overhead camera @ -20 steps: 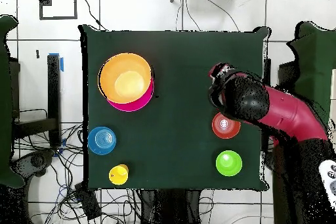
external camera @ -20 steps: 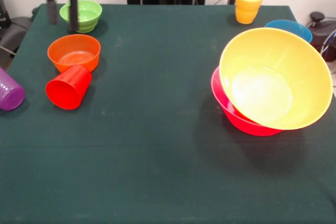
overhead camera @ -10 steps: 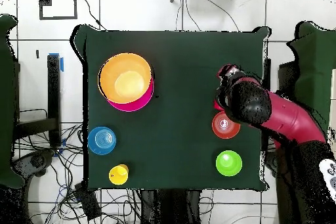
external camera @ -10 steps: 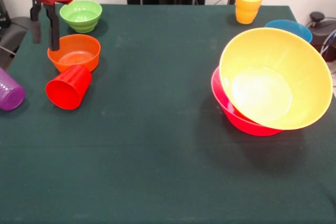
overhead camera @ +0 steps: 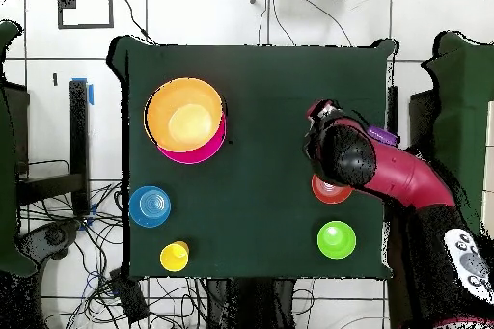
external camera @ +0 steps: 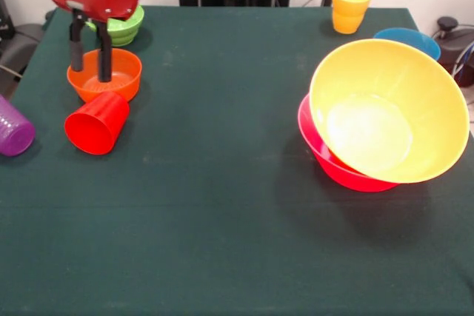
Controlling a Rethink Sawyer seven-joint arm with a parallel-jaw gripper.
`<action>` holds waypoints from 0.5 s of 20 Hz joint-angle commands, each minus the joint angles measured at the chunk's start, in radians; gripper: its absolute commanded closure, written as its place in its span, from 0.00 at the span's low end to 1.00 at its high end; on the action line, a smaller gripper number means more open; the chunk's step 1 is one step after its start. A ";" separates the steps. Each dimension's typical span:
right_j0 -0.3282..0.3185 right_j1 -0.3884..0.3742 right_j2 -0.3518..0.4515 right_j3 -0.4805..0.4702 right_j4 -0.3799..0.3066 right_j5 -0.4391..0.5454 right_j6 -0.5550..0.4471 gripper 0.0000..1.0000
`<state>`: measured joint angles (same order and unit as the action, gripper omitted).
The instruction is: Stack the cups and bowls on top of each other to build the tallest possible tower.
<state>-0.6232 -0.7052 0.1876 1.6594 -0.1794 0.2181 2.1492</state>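
Note:
My gripper (external camera: 90, 72) is open and empty. It hangs well above the table, its fingers showing against the small orange bowl (external camera: 111, 83) in the front view. A red cup (external camera: 96, 123) lies on its side just in front of that bowl. A purple cup (external camera: 13, 131) lies at the left edge. A green bowl (external camera: 126, 29) is half hidden behind my wrist. The large yellow-orange bowl (external camera: 389, 112) sits tilted in the pink bowl (external camera: 329, 160). From overhead my arm (overhead camera: 386, 166) covers part of the orange bowl (overhead camera: 328, 193).
A small blue bowl (external camera: 407, 38) stands behind the big bowls. A yellow cup (external camera: 350, 7) stands at the far right corner. Overhead, the blue bowl (overhead camera: 150, 206), yellow cup (overhead camera: 175, 256) and green bowl (overhead camera: 336, 239) lie toward the bottom of the picture. Cables lie beyond the table edges.
My gripper swung out to the left, high above the table, then back right and lower. No cup or bowl has moved.

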 commanded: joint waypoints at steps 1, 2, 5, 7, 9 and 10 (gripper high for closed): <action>0.065 0.025 -0.031 0.109 -0.011 -0.026 0.127 0.00; 0.066 0.024 -0.034 0.119 -0.012 -0.024 0.122 0.00; 0.066 0.019 -0.040 0.148 -0.017 -0.028 0.113 0.00; 0.072 0.018 -0.051 0.173 -0.025 -0.049 0.118 0.00; 0.074 0.020 -0.055 0.183 -0.026 -0.064 0.120 0.00; 0.074 0.021 -0.056 0.189 -0.026 -0.072 0.121 0.00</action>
<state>-0.5782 -0.7160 0.1385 1.7563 -0.1801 0.1968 2.1492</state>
